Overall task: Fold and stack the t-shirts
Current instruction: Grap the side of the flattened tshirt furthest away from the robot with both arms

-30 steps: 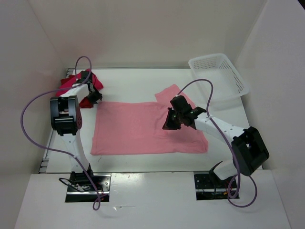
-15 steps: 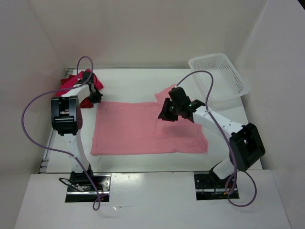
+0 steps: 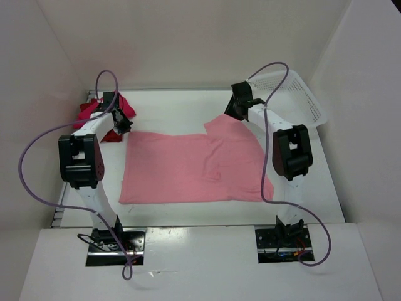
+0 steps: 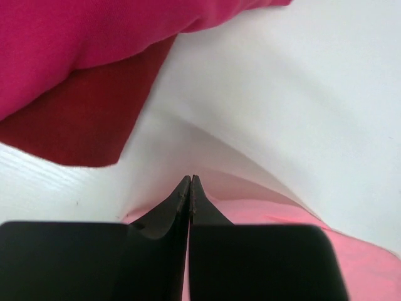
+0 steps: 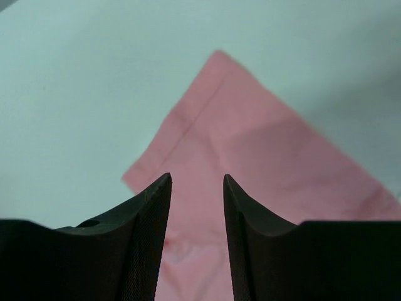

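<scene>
- The pale pink shirt [image 3: 188,168] lies spread flat mid-table, but the fold looks already under way: both arms reach for its far edge.
- The right gripper [image 5: 196,179] hovers above the far right sleeve [image 5: 250,138], fingers a narrow gap apart and gripping nothing.
- The left gripper [image 4: 190,182] is at the shirt's far left corner with fingers pressed together; pink cloth lies right beneath, and I cannot tell whether any is nipped.
- The magenta shirt [image 4: 94,37] and dark red shirt [image 4: 81,119] are heaped just beyond it, unfolded.
- Next call, as I judge it: the right arm drops and pinches the sleeve, then the sleeve comes over the body.
- The table [image 3: 175,113] is smooth white, boxed in by plain white walls [image 3: 188,44], with a white lattice basket [image 3: 301,94] tilted in the far right corner.
</scene>
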Robot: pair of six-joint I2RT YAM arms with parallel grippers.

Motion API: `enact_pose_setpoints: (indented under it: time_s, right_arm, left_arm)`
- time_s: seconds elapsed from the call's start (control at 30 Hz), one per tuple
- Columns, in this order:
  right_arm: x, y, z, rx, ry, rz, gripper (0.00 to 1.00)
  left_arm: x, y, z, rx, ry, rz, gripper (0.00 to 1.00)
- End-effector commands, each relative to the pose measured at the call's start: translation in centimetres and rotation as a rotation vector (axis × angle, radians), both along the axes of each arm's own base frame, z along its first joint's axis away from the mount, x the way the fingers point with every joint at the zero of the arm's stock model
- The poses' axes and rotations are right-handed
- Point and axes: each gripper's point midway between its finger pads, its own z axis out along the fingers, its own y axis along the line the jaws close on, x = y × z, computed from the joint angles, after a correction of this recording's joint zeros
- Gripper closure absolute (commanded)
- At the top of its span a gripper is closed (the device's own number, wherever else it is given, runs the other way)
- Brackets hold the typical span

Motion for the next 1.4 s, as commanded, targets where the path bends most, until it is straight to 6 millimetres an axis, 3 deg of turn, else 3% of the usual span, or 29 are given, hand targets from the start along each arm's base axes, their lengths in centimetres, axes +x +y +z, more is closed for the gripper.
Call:
enact_pose_setpoints:
  time_s: [0.0,0.07,0.1,0.13,0.17,0.23,0.27,0.3,0.33,0.37,0.43,0.47,0.5,0.53,0.57,1.1,1.27,1.37]
  right_arm:
    - [4.1,-1.6,0.9,-0.142,-0.083,-0.028,0.55]
    - [6.1,-1.8,-0.1,-0.188,-0.082,-0.046,0.55]
    - [7.0,-1.9,0.4,-0.207,-0.093,-0.049,0.55]
    - [7.4,-2.4,-1.4,-0.255,-0.068,-0.054,0.55]
    - [8.1,-2.4,-1.1,-0.267,-0.077,-0.054,0.55]
    - [8.6,-2.8,-3.2,-0.304,-0.047,-0.061,0.54]
    - [9.2,-2.8,-2.6,-0.319,-0.054,-0.061,0.54]
    - [9.3,-2.8,-4.3,-0.34,-0.024,-0.046,0.54]
    - [9.6,-3.0,-4.5,-0.35,-0.02,-0.053,0.54]
    - [10.4,-2.7,-3.4,-0.349,-0.045,-0.051,0.54]
    - [10.8,-2.7,-4.8,-0.375,-0.026,-0.029,0.54]
    - [11.7,-3.0,-3.6,-0.368,-0.047,-0.042,0.54]
    - [11.9,-3.0,-4.8,-0.373,-0.03,-0.039,0.54]
    - [12.6,-2.4,-3.7,-0.352,-0.057,-0.031,0.54]
    - [12.8,-2.4,-3.8,-0.35,-0.06,-0.031,0.54]
    - [10.6,-1.8,-7.9,-0.323,0.055,0.021,0.59]
    - [10.3,-1.7,-8.3,-0.319,0.066,0.03,0.62]
    - [10.5,-1.6,-8.2,-0.309,0.057,0.021,0.69]
  left_arm:
    - [0.1,-1.0,2.7,-0.009,-0.065,-0.022,1.0]
    - [0.1,-1.0,2.7,-0.009,-0.065,-0.023,1.0]
    - [0.1,-1.2,2.7,-0.018,-0.066,-0.03,1.0]
    - [0.1,-1.2,2.7,-0.019,-0.066,-0.03,1.0]
    - [0.1,-1.2,2.7,-0.019,-0.066,-0.03,1.0]
    - [0.1,-1.9,2.2,-0.027,-0.056,-0.046,1.0]
    - [0.1,-1.9,2.2,-0.027,-0.056,-0.046,1.0]
    - [0.1,-1.9,2.2,-0.027,-0.056,-0.046,1.0]
    - [0.1,-1.9,2.2,-0.027,-0.056,-0.046,1.0]
    - [0.3,-1.8,2.1,-0.027,-0.056,-0.046,1.0]
    - [0.3,-2.0,2.1,-0.036,-0.057,-0.052,1.0]
    - [0.3,-2.2,2.2,-0.046,-0.058,-0.059,1.0]
    - [0.1,-2.3,2.0,-0.047,-0.048,-0.059,1.0]
    - [0.1,-2.3,2.0,-0.047,-0.048,-0.059,1.0]
    - [0.1,-2.3,2.0,-0.047,-0.048,-0.059,1.0]
    - [0.1,-2.7,1.2,-0.049,-0.03,-0.067,1.0]
    - [0.0,-2.7,0.8,-0.05,-0.021,-0.067,1.0]
    - [0.0,-2.7,0.8,-0.05,-0.021,-0.067,1.0]
